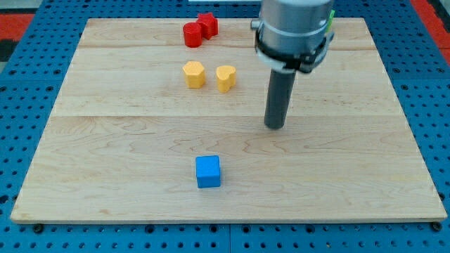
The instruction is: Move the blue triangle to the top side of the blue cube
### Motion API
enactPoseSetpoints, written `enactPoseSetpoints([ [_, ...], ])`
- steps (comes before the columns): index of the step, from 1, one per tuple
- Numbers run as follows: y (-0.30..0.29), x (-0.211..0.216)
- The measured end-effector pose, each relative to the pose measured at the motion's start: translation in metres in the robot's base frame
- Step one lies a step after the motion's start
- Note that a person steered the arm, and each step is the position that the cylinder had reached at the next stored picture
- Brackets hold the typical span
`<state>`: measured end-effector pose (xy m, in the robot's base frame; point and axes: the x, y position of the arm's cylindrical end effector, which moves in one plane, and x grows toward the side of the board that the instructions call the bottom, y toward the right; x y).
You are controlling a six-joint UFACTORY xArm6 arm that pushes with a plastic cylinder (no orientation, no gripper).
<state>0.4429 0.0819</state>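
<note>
The blue cube (208,171) sits on the wooden board (105,161) at the lower middle of the view. No blue triangle shows; the arm's body covers part of the board's top right. My tip (275,126) rests on the board to the upper right of the blue cube, well apart from it and touching no block.
Two red blocks (200,30), one round and one star-like, touch each other at the view's top. A yellow hexagon block (194,74) and a yellow heart-like block (226,77) stand side by side below them. A sliver of green (331,28) shows beside the arm.
</note>
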Motion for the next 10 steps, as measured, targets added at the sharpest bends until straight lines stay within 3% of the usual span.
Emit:
enactPoseSetpoints([
  [3,0.069,-0.165],
  [4,0.044,-0.197],
  [6,-0.024,-0.151],
  [8,-0.083,-0.174],
  [9,-0.128,-0.146],
  [10,-0.177,-0.148],
])
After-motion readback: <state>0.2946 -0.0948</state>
